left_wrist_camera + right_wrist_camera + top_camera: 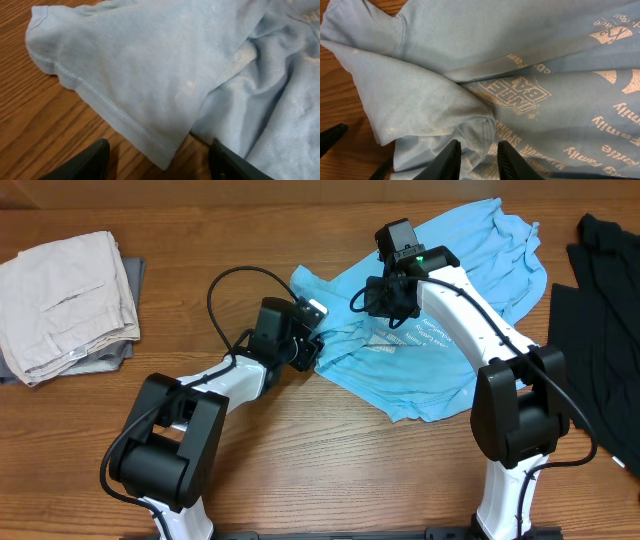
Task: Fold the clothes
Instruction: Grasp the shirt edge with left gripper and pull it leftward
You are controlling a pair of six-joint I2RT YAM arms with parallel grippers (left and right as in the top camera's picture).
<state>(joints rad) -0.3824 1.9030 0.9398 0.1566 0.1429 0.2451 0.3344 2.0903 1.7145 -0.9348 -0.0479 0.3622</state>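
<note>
The blue T-shirt (480, 270) lies rumpled toward the far edge of the tabletop (300, 470), right of the middle. The left end effector (159, 150) gapes wide at a sleeve (125, 75), likely to spread it flat. The right end effector (477, 155) narrowly straddles a fold (470, 120), and I can't tell if it's pinching.

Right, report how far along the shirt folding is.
Done: nothing; the light blue cotton T-shirt lies crumpled, no neat fold. In hand: the left pincer stands open at a sleeve corner, the right pincer slightly open over bunched printed fabric. Remaining: flatten, then fold.
</note>
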